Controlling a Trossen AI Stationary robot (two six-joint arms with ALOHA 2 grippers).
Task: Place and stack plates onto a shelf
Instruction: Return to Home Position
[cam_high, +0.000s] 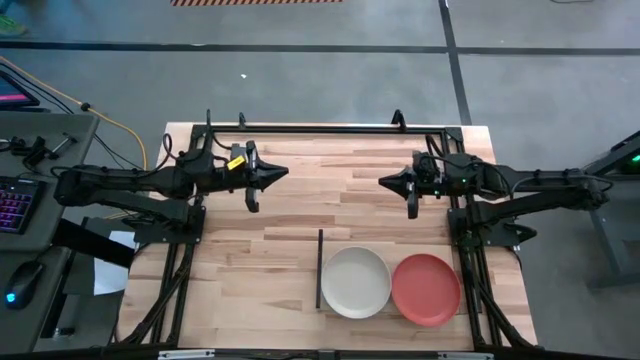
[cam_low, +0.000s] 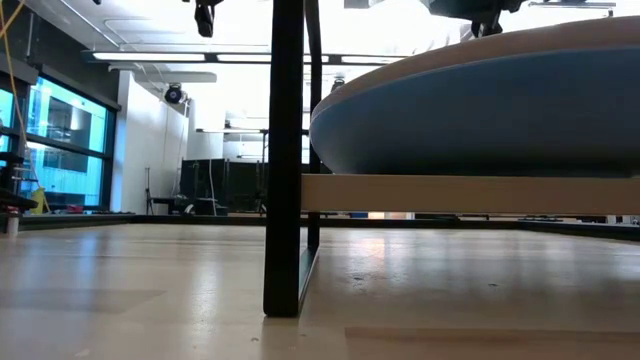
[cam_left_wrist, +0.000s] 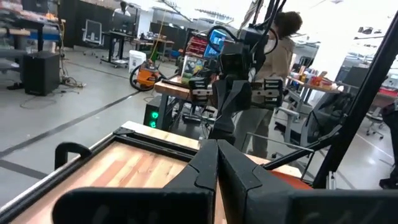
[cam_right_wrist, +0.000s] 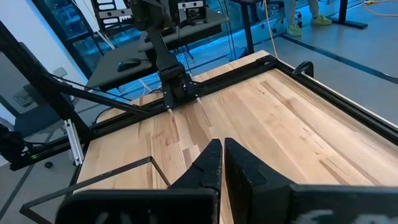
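Observation:
In the high view a cream-white plate (cam_high: 355, 281) and a red plate (cam_high: 426, 289) lie side by side near the table's near edge, just right of the shelf's thin black upright strip (cam_high: 320, 268). The low view shows a blue plate (cam_low: 480, 115) resting on the shelf's wood panel (cam_low: 470, 193), with a pale rim above it. The pale blue-grey plate is plainly visible there. My left gripper (cam_high: 283, 172) and my right gripper (cam_high: 383, 182) hover shut over the far half of the table. Their tips face each other, well clear of the plates.
A black frame rail (cam_high: 320, 130) runs along the table's far edge. A keyboard (cam_high: 15, 200) and mouse (cam_high: 22, 283) sit on a desk left of the table. Bare tabletop (cam_high: 250, 270) lies left of the strip. A person (cam_left_wrist: 280, 56) stands in the room beyond.

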